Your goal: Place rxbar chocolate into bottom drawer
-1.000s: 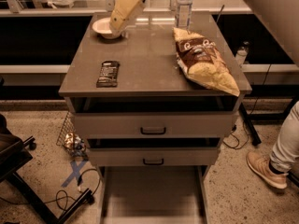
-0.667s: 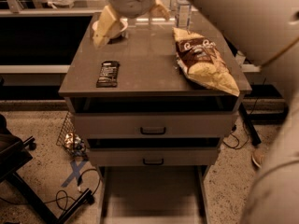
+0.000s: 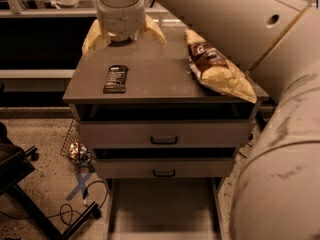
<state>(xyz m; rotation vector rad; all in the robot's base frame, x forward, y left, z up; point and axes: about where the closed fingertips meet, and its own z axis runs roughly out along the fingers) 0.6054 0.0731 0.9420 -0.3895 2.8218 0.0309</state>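
Dark wrappers on a grey-brown counter [image 3: 160, 84]; cream arm [image 3: 225, 14] overhead.
Pincer [image 3: 123, 33] over the counter's back edge, its pale yellow fingers [image 3: 95, 36] spread; rxbar chocolate [image 3: 115, 78] black with white print; chip bag [image 3: 217, 69] brown and yellow; bottom drawer [image 3: 162, 209] plain grey-brown; upper handles [image 3: 164, 140] black.

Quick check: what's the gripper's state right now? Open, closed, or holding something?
Gripper: open, holding nothing, over the back of the cabinet top; the rxbar chocolate lies untouched nearer the front edge.
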